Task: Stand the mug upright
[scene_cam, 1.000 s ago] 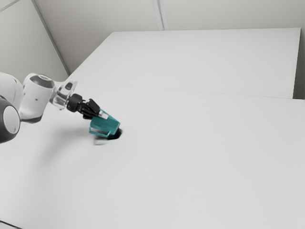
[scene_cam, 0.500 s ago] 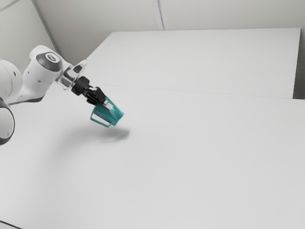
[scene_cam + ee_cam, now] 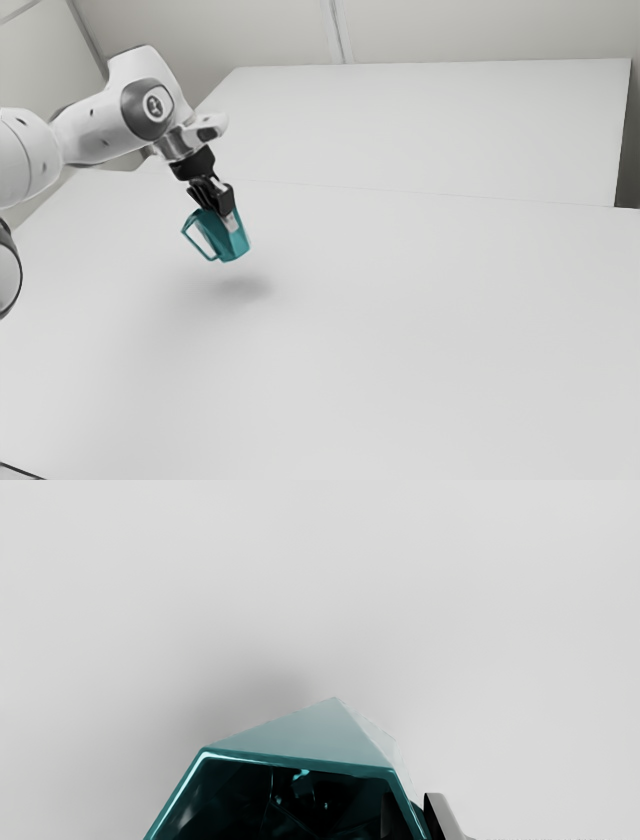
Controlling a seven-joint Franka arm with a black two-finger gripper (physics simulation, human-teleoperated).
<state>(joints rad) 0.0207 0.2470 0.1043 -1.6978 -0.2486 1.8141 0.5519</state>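
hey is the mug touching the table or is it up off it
Apart: the exterior view shows the mug above the table, its shadow separate below.

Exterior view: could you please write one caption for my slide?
Franka gripper holding a faceted teal mug, slightly tilted, above the white table, with a soft shadow beneath.

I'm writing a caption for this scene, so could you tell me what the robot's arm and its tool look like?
The arm has smooth, rounded white segments with dark grey bands at the joints, and a small round emblem marks one dark joint cap. The tool is black and angular, with slim fingers ending in pale grey tips.
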